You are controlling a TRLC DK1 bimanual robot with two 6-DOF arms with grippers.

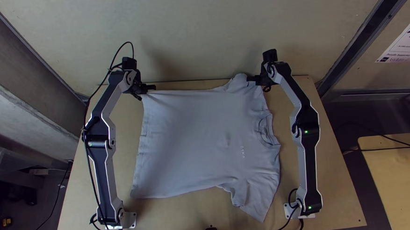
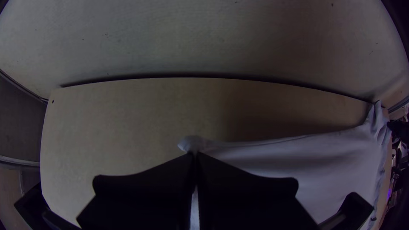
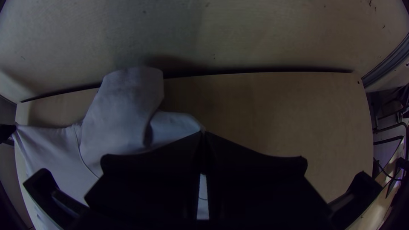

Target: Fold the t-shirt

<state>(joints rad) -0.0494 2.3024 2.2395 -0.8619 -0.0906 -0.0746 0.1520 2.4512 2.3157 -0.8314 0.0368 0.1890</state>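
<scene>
Clenching the pale-grey cloth t-shirt (image 1: pixel 197 139), flat black left fingers (image 1: pixel 150 87) grasp its upper-left corner, right fingers (image 1: pixel 252 78) its upper-right edge.

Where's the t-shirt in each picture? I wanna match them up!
Top view: the t-shirt is spread across the middle, between the two arms.
Left wrist view: its hem corner is in the left tool, and the rest stretches toward the right arm's side.
Right wrist view: a sleeve puffs up beside the right tool.
Landmark in all three: the table's far edge.
</scene>
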